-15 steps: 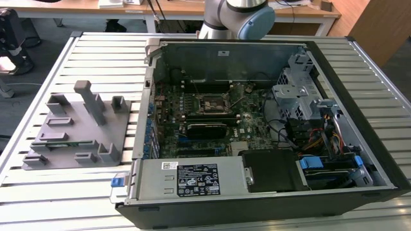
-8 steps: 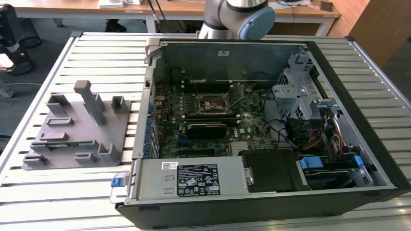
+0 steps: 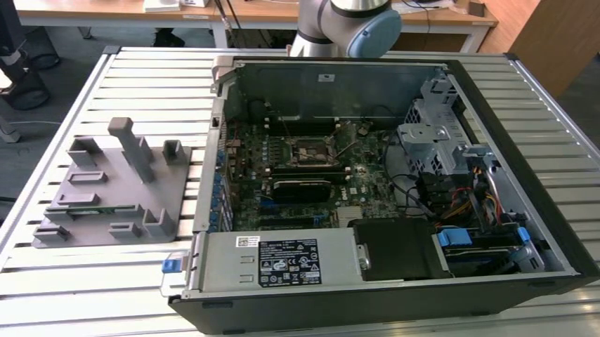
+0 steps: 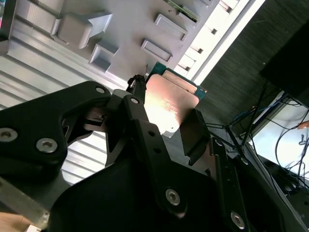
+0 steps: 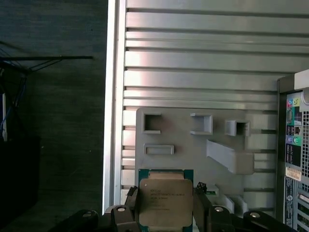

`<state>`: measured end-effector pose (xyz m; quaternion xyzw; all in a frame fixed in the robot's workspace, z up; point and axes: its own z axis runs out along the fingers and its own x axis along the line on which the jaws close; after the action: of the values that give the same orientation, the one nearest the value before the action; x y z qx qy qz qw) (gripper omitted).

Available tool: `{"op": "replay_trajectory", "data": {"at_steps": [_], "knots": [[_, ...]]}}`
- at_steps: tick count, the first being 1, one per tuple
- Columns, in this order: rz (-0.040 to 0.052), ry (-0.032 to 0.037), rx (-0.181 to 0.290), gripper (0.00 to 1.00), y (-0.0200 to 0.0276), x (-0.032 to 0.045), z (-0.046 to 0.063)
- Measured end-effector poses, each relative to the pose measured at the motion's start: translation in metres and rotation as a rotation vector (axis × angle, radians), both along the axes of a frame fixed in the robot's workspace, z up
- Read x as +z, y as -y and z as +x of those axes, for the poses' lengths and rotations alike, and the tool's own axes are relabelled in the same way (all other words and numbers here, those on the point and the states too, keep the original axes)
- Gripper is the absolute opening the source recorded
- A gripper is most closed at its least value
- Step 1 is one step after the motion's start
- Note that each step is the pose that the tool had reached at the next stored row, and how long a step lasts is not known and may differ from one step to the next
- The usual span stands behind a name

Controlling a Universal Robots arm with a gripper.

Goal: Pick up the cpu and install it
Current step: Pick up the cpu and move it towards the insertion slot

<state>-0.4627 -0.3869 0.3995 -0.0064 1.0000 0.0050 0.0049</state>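
Observation:
The cpu (image 5: 165, 202), a flat square chip with a shiny metal top and a green edge, sits between my gripper's (image 5: 165, 209) two black fingers (image 5: 130, 205), which are shut on its sides. In the second wrist view the cpu (image 4: 171, 101) is held the same way by the gripper (image 4: 169, 121), well above the table. Below it lies the grey fixture plate (image 5: 193, 145), with its recesses and posts. In the exterior view the open computer case (image 3: 487, 105) lies on the table, its motherboard facing up with the square socket (image 3: 308, 151) near the middle.
The grey fixture plate (image 3: 103, 189) stands on the slatted table (image 3: 140, 77) at the exterior view's left, beside the case. The arm's base (image 3: 338, 28) rises behind the case. Drive cages, cables and a power supply (image 3: 281, 260) fill the case around the motherboard.

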Motion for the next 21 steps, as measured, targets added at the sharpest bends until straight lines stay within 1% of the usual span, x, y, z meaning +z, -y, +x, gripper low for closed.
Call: {"op": "replay_trajectory", "data": {"at_steps": [15,18,21], "knots": [[0.0000,0.0009,0.000,0.53,-0.0019,0.0281,0.000],[0.0000,0.0009,0.000,0.53,-0.0020,0.0294,0.001],[-0.0001,0.0008,0.000,0.53,-0.0019,0.0294,0.007]]}}
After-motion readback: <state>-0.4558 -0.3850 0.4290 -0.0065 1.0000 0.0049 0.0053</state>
